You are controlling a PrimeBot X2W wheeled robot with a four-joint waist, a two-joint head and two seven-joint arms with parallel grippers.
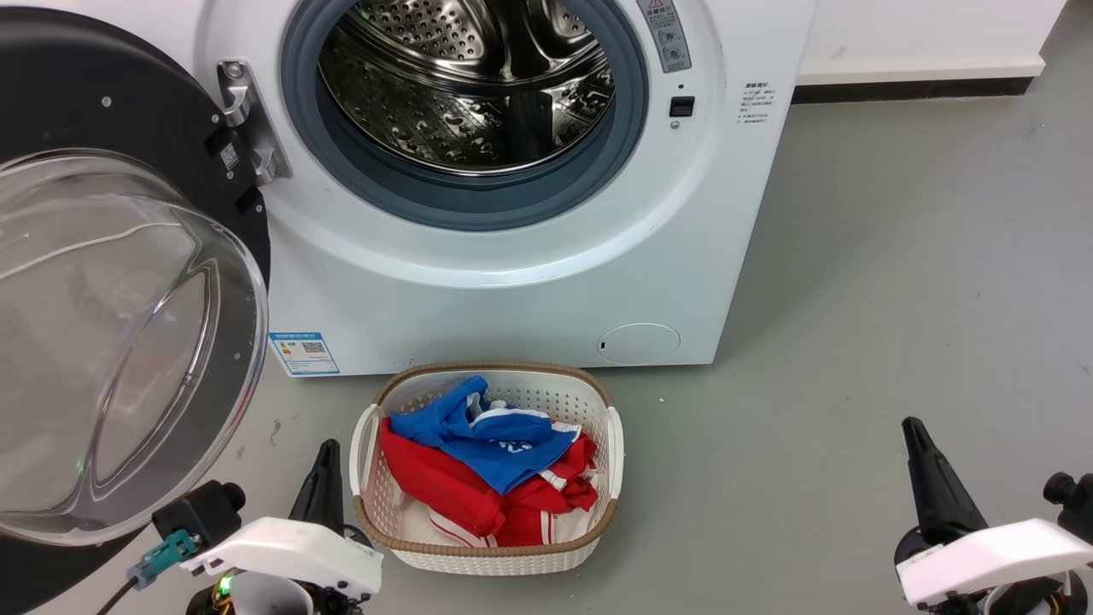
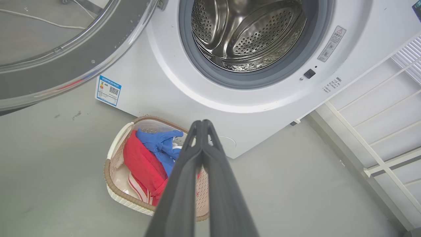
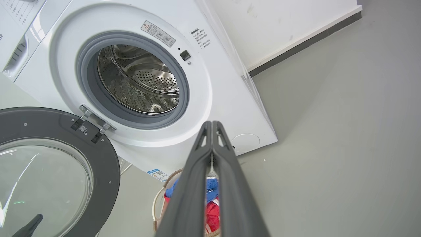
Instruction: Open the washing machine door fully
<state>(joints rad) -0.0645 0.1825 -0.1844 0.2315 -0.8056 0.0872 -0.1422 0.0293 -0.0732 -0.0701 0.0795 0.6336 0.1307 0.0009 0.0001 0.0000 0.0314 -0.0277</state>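
A laundry corner, plainly fitted.
A white washer (image 1: 529, 290) is set on a bare grey floor (image 1: 897, 299) by a white wall (image 1: 922, 30) with dark skirting (image 1: 914, 89); a basket (image 1: 493, 369) of clothes (image 1: 478, 465) is placed before it, a white rack (image 2: 368, 170) beside it.

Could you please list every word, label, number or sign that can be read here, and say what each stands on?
Warning label on the washing machine front: a red triangle sign, words too small to read.
Printed lines on its front, right of that: too small to read.
Blue sticker low on its front: a QR code, text blurred.
Code tag on the washing machine door: unreadable.
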